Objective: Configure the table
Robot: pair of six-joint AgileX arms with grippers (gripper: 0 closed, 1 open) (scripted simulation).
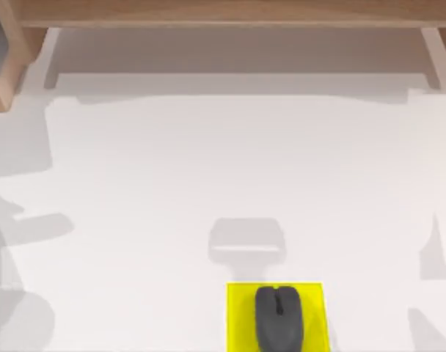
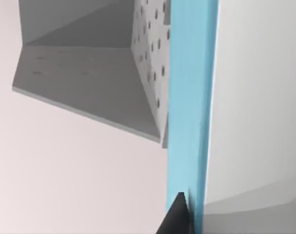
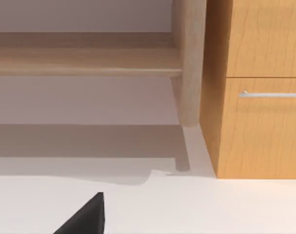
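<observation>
One white table (image 1: pixel 208 183) spans the scene. On it, at the near edge right of centre, lies one yellow pad (image 1: pixel 241 315) carrying one dark mouse (image 1: pixel 278 319). One wooden shelf frame (image 1: pixel 223 15) runs along the far side. One drawer cabinet (image 3: pixel 260 97) with one metal handle (image 3: pixel 270 94) stands beside it.

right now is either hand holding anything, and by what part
It cannot be told: only a dark fingertip beside a blue panel is visible. The mouse lies untouched on its yellow pad.
</observation>
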